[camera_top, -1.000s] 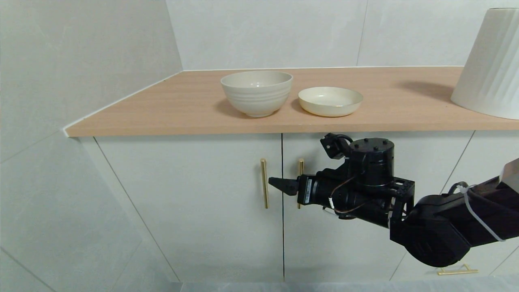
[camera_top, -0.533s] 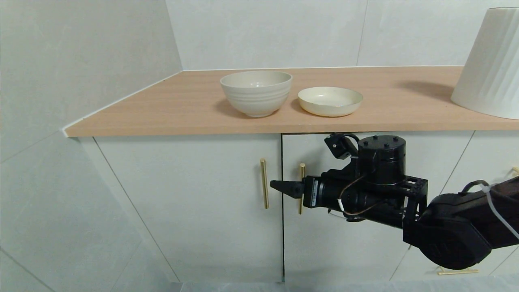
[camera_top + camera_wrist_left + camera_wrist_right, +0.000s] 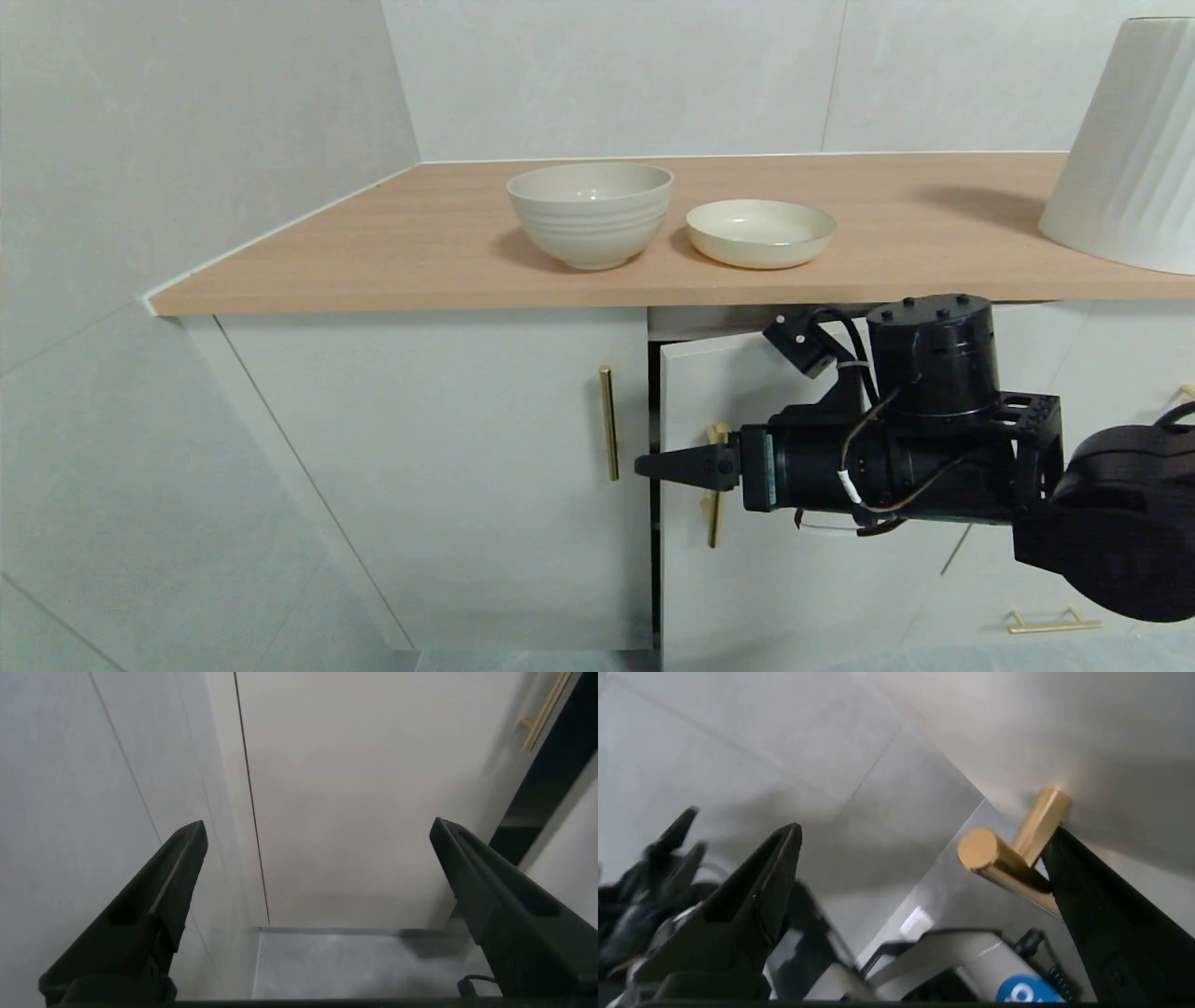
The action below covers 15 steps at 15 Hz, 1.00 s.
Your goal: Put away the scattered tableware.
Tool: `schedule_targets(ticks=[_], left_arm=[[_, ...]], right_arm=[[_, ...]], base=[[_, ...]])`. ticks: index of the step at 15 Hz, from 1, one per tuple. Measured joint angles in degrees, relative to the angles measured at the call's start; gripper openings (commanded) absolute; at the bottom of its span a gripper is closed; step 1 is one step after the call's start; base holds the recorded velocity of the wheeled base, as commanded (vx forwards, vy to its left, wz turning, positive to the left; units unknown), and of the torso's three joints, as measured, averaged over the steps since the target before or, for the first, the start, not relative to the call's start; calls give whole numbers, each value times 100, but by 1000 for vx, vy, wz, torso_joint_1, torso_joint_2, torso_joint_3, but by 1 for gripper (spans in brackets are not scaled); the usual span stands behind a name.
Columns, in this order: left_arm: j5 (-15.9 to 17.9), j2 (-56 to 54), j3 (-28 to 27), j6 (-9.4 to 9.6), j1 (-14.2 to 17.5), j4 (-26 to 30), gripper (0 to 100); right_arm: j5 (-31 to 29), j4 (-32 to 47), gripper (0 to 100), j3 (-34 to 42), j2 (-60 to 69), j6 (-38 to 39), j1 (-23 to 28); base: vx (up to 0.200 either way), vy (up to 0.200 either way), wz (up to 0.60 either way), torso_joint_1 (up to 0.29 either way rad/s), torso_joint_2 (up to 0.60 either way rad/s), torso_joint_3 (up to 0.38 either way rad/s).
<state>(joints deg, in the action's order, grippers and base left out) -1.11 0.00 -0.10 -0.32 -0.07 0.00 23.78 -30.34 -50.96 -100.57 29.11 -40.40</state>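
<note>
Right gripper (image 3: 667, 464) has its fingers spread apart. The gold handle (image 3: 1008, 854) of the right cabinet door (image 3: 747, 579) sits right against the inner side of one finger (image 3: 1102, 915), and nothing is clamped. This door stands a little ajar under the countertop (image 3: 373, 261). The left gripper (image 3: 318, 840) is spread wide too, with nothing between its fingers, low before a pale panel (image 3: 374, 793) near the floor (image 3: 355, 961). On the countertop the deep bowl (image 3: 590, 213) and the shallow dish (image 3: 760, 231) stand just beside each other, not touching.

Lampshade (image 3: 1130, 149) cut by right edge; door handle (image 3: 714, 519) partly behind right pincer (image 3: 655, 464).
</note>
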Motion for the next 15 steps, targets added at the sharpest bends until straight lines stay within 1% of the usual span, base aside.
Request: schedule_targets(ticks=[4,8,10,12,13,14,15], left_arm=[[-1,0,7,0,0,0,100],[-1,0,10,7,-4,0,100],[-165,0,10,85,-2,-21,100],[-197,0,-28,160,0,-213,100],[-69,2,-135,168,-4,-178,100],[162,22,-373,177,-15,-46,100],[419,77,-655,201,-22,218,100]], right_arm=[[555,104,100,101,258,-5,99],[605,100,100,162,344,-7,129],[605,73,100,187,361,-11,129],[605,56,100,215,374,-22,129],[602,57,100,234,400,-24,127],[600,62,100,250,429,-22,123],[602,65,100,261,451,-24,123]], base=[[0,0,0,0,0,0],[0,0,0,0,0,0],[0,0,0,0,0,0],[0,0,0,0,0,0],[0,0,0,0,0,0],[0,0,0,0,0,0],[0,0,0,0,0,0]])
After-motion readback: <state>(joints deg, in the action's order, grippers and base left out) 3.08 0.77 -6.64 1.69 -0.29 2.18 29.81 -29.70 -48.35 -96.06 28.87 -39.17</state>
